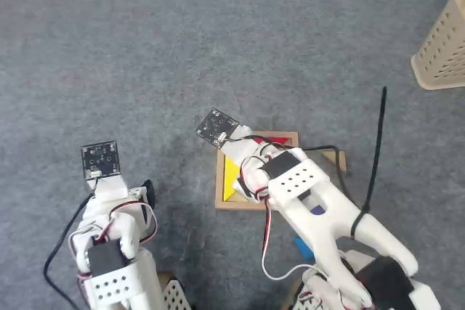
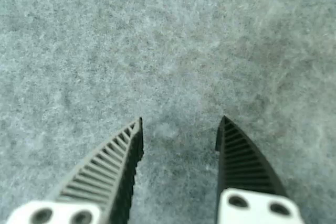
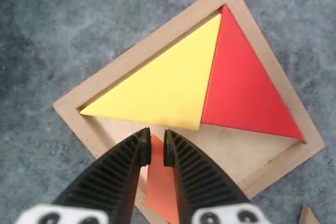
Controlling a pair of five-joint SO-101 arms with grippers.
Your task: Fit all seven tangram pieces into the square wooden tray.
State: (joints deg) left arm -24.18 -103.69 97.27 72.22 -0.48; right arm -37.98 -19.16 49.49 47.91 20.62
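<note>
**Right jaws pinch an orange piece at the tray**

Nearest, a blue piece (image 1: 303, 249) lies on the grey tabletop (image 2: 157, 35), partly hidden under the right arm (image 1: 320, 215).

The left arm (image 1: 109, 259) sits at the near left. The left jaws are spread wide with nothing between them. They hang over bare tabletop, well apart from the tray.

The right arm stretches over the square wooden tray (image 3: 142, 54) in the middle. The right jaws are squeezed close on a thin orange piece (image 3: 160, 187) by the tray's near side.

2 big triangles lie flat in the tray, touching along 1 edge. The yellow triangle (image 3: 168, 82) fills the left part. The red triangle (image 3: 241, 87) fills the far part.

A light brown piece (image 1: 340, 159) lies on the tabletop just right of the tray.

A pale basket (image 1: 442, 41) stands at the far right.
</note>
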